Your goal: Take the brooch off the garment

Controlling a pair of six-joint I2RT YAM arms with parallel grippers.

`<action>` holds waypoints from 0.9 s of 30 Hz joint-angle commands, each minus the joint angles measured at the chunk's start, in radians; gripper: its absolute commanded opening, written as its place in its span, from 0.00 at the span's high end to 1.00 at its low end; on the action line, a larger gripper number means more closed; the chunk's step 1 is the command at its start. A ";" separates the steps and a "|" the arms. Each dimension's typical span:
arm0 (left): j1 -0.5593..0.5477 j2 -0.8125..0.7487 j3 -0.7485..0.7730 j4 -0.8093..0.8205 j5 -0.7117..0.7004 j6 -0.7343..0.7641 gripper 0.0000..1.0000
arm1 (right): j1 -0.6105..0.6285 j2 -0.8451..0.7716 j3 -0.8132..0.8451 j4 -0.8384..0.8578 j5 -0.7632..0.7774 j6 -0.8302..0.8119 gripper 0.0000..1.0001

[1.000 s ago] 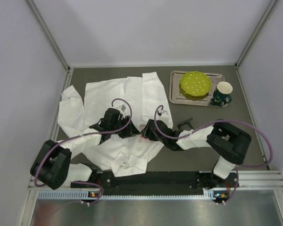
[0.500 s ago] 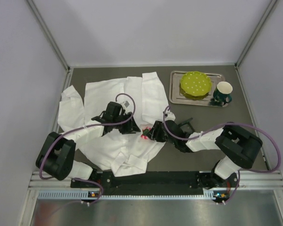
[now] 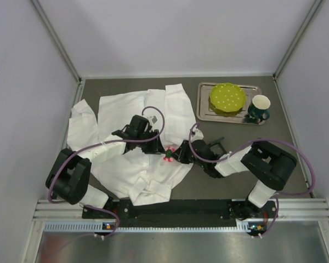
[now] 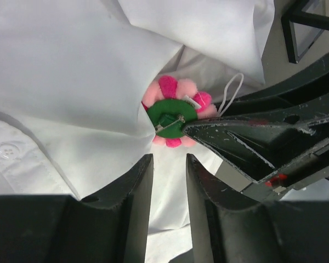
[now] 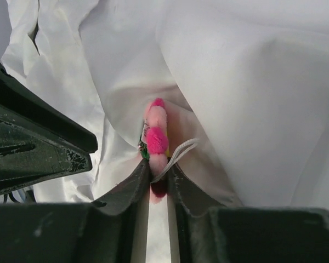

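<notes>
The white shirt (image 3: pixel 126 109) lies spread on the table's left half. The pink-red flower brooch (image 3: pixel 168 155) sits at its right edge, on the fabric. My right gripper (image 3: pixel 174 155) is shut on the brooch's petals (image 5: pixel 156 139) and on a white string loop; the right wrist view (image 5: pixel 159 167) shows the brooch edge-on. The left wrist view shows its green back and metal pin (image 4: pixel 174 118), with fabric (image 4: pixel 71 82) puckered around it. My left gripper (image 4: pixel 169 159) is just left of the brooch (image 3: pixel 158 149), jaws a narrow gap apart over the shirt, nothing clamped.
A metal tray (image 3: pixel 204 114) at the back right holds a green dotted plate (image 3: pixel 227 97). A dark green mug (image 3: pixel 259 108) stands on the tray's right end. A small black square frame (image 3: pixel 215 144) lies behind my right arm and also shows in the left wrist view (image 4: pixel 296 27).
My left gripper has moved only a little, staying beside the brooch. My right gripper has stayed on the brooch while its forearm swung; the brooch shifted slightly.
</notes>
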 commanded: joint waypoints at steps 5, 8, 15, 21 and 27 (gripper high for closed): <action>-0.052 0.068 0.089 -0.056 -0.111 0.073 0.71 | -0.020 0.030 -0.017 0.122 -0.001 -0.035 1.00; -0.073 0.088 0.101 -0.059 -0.151 0.084 0.75 | -0.028 0.045 -0.015 0.134 -0.023 -0.035 1.00; -0.098 0.082 0.095 -0.025 -0.188 0.080 0.61 | -0.028 0.062 -0.008 0.148 -0.047 -0.023 1.00; -0.098 0.105 0.116 -0.034 -0.186 0.069 0.69 | -0.048 0.080 -0.026 0.202 -0.063 -0.049 1.00; -0.097 0.131 0.129 -0.039 -0.195 0.073 0.77 | -0.061 0.120 -0.021 0.257 -0.135 -0.086 1.00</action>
